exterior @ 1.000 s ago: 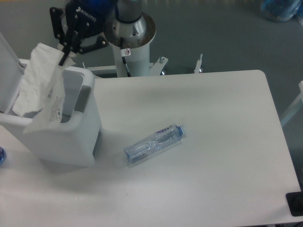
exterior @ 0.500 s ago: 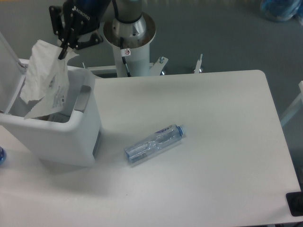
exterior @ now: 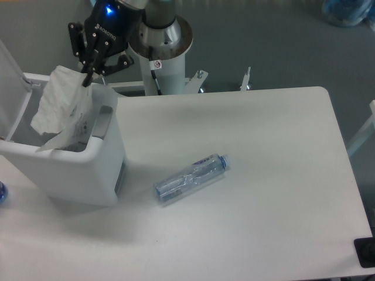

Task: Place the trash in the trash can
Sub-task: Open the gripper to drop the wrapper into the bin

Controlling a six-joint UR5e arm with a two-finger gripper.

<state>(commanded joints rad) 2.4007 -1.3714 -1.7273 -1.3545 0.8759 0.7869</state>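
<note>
The whitish plastic bag hangs from my gripper, which is shut on its top corner. The bag's lower part dips into the open mouth of the white trash can at the table's left side, and its lid stands up on the far left. A clear crushed bottle with a blue cap lies on its side on the table, to the right of the can and apart from it.
The arm's white pedestal rises behind the table's back edge. A small blue object peeks in at the left edge, and a dark object lies at the table's front right corner.
The gripper has moved slightly right and down with the bag, so the bag hangs lower into the can's opening. The bottle has stayed put.
</note>
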